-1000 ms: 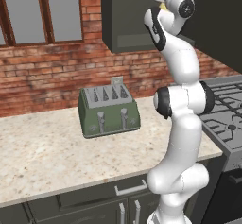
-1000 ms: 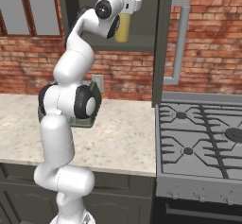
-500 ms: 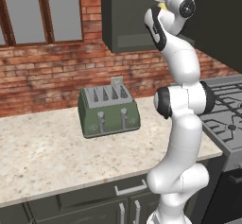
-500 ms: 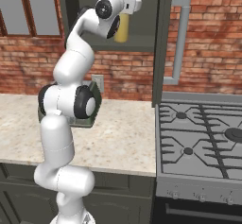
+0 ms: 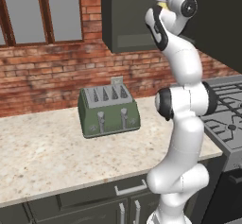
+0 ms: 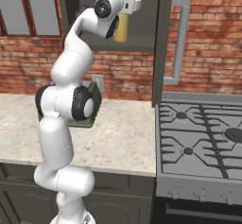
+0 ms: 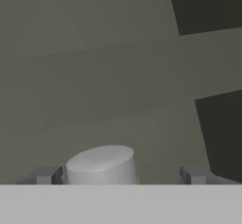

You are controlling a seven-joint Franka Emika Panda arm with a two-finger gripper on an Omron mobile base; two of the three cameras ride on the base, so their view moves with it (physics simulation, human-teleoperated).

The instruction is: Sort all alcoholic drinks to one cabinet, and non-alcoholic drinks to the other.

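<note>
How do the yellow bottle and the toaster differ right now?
The yellow bottle stands high on the open cabinet's shelf; the toaster sits low on the counter. The bottle is slim and yellow with a white cap; the toaster is wide, boxy and green. The open gripper straddles the bottle's cap; the toaster has nothing near it. Both stand upright.

claw (image 7: 118,175) opened wider, fingers now clear of yellow bottle (image 6: 121,28)

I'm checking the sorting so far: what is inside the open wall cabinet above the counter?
The tall yellow bottle stands on the shelf of the open cabinet, its white cap between the open gripper fingertips. The arm hides the shelf's left part.
</note>
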